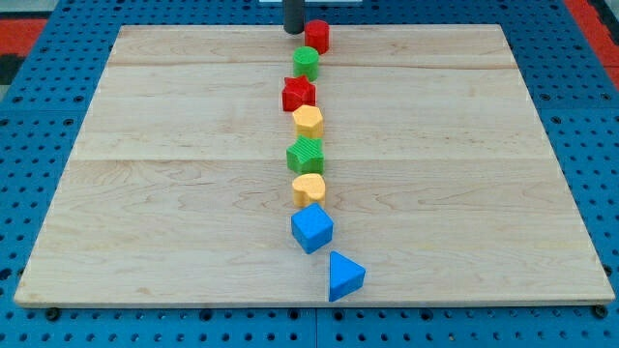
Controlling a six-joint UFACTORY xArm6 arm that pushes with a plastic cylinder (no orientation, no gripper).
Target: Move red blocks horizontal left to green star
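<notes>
Camera view shows my tip (pixel 293 32) at the view's top edge of the wooden board (pixel 174 174), a plain dark rod end with nothing to open or close, clamped on nothing. Just beside it, toward the view's right and possibly touching, sits the red cylinder (pixel 317 36); I cannot tell whether there is real contact. Below my tip runs a column of blocks down the board's middle: the green cylinder (pixel 307 63), then the red star (pixel 299 94), a yellow hexagon (pixel 309 121), the green star (pixel 306 155), a yellow heart (pixel 309 188), a blue cube (pixel 311 228) and a blue triangle (pixel 344 275) farthest from me. The relation that matters is that the red cylinder lies to my right while its goal lies to the left of the green star, well below me. I judge that I stand on the wrong side for a leftward shove: pushing from here would drive it rightward, so I would first need to get round to its right flank, clear of the green cylinder next to it.
</notes>
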